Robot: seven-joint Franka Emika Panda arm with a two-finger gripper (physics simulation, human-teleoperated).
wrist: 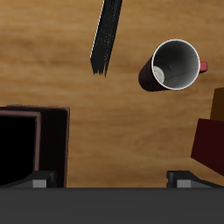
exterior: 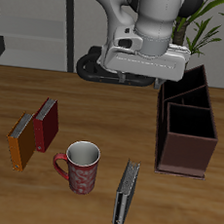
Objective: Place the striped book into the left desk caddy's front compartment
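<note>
The striped book stands on its edge near the table's front edge, beside the mug; the wrist view shows the striped book as a thin dark slab. The left desk caddy is a dark maroon-brown box farther back. Its back compartment, with slanted walls, is the section farther from the table's front edge. One end of the caddy shows in the wrist view. My gripper hangs high over the middle of the table, apart from book and caddy. In the wrist view the gripper is open and holds nothing.
A red patterned mug stands close beside the striped book. A red book and an orange book stand together on the far side of the mug from the caddy.
</note>
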